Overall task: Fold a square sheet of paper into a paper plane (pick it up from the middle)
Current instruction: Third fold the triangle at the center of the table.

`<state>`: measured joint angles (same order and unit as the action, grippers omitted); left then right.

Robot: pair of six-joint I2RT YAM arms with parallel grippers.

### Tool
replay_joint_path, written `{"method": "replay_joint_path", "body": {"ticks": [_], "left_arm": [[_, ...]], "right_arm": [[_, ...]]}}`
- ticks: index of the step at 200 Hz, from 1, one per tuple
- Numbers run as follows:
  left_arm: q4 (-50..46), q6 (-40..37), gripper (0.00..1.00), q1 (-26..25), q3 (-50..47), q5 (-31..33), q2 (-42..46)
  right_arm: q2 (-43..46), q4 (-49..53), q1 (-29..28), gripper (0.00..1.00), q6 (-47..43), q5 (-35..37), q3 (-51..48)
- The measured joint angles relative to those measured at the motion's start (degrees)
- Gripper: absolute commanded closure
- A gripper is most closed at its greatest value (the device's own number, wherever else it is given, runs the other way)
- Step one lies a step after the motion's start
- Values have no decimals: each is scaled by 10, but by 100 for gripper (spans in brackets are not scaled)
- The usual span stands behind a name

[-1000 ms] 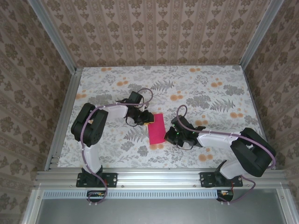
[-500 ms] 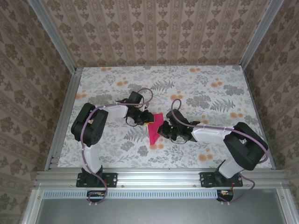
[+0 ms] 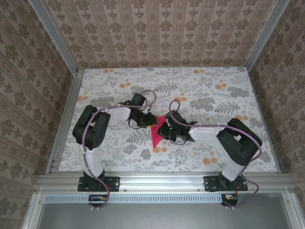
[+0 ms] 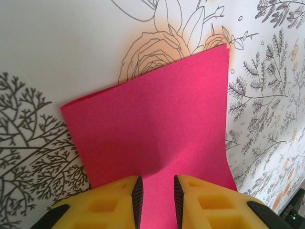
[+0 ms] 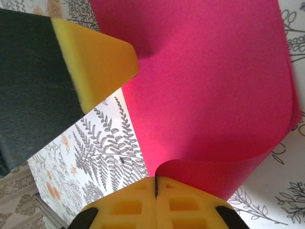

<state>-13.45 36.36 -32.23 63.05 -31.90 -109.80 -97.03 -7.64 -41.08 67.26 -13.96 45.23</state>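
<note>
One square sheet of paper (image 3: 156,136), magenta-pink, lies near the middle of the bench (image 3: 205,90), a little toward 6 o'clock from its centre in the top view, with a narrow point of it aimed at 6 o'clock. In the left wrist view the sheet (image 4: 157,119) is doubled over, two layers showing at its edge toward 12 o'clock, and it bends up off the printed cloth. In the right wrist view the sheet (image 5: 205,81) bends up off the bench in a smooth curl along its 6 o'clock side. There are two grippers, one on each side of the paper. The right gripper (image 3: 163,131) sits at the sheet's 3 o'clock side; its yellow fingers are clenched together on a paper edge, which curls out of the seam between them (image 5: 156,191). The left gripper (image 3: 151,122) is at the sheet's 11 o'clock corner; its fingers stand narrowly parted (image 4: 157,200) over the sheet's near edge, pink showing in the gap, and I cannot tell whether the tips press on the paper. One finger (image 5: 95,62) of the left gripper appears at 10 o'clock in the right wrist view, just beside the sheet. Two arms, the left arm (image 3: 90,129) and the right arm (image 3: 238,138), reach in from 6 o'clock. The bench cloth carries grey ferns and several orange flower prints (image 3: 180,99).
</note>
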Motion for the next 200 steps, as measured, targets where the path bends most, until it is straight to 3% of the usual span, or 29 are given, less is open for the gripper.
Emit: {"method": "replay_joint_path", "body": {"ticks": [200], "left_arm": [[0,-2,73,0,0,0,0]], "right_arm": [[-46,-27,5,91,-23,-17,22]]}}
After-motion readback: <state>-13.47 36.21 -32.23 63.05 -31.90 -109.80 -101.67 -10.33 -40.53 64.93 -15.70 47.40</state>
